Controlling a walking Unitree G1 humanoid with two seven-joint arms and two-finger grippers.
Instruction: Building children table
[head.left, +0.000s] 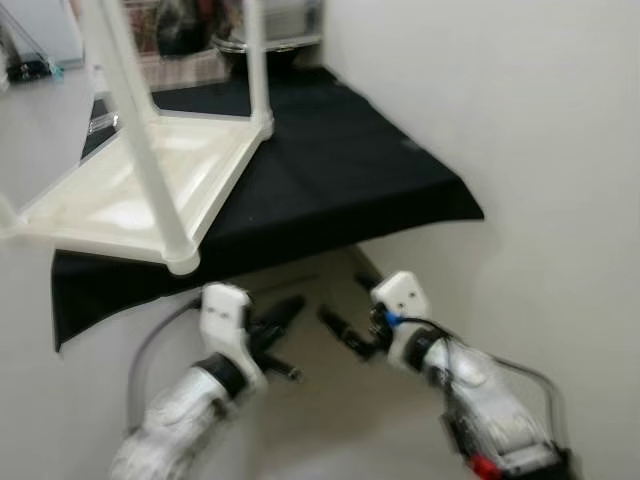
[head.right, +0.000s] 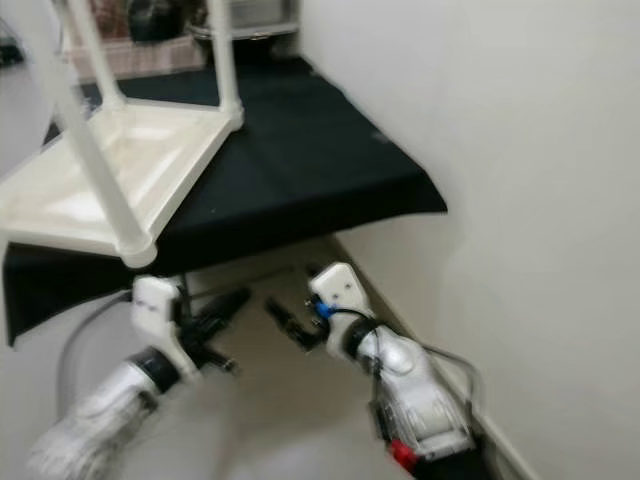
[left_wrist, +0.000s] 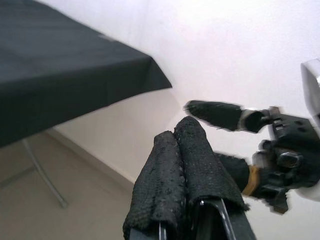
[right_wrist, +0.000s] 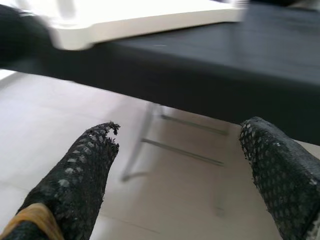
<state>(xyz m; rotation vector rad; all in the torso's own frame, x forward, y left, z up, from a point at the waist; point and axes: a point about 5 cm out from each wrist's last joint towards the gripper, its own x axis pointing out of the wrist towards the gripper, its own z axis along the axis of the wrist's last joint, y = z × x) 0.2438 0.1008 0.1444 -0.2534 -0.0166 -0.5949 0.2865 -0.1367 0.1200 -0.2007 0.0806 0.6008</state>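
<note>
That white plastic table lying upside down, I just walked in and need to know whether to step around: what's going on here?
Nothing is being handled right now. The white plastic children's table lies upside down, legs up, on a table covered with a black cloth beside a white wall. Both silver arms are held in front of it, a little above the height of the cloth-covered table top. The left claw is shut and empty; the right claw is open and empty. Neither touches the table.

Left claw (head.left: 285, 312) seemingly pinched; right claw (head.left: 337, 322) spread.
</note>
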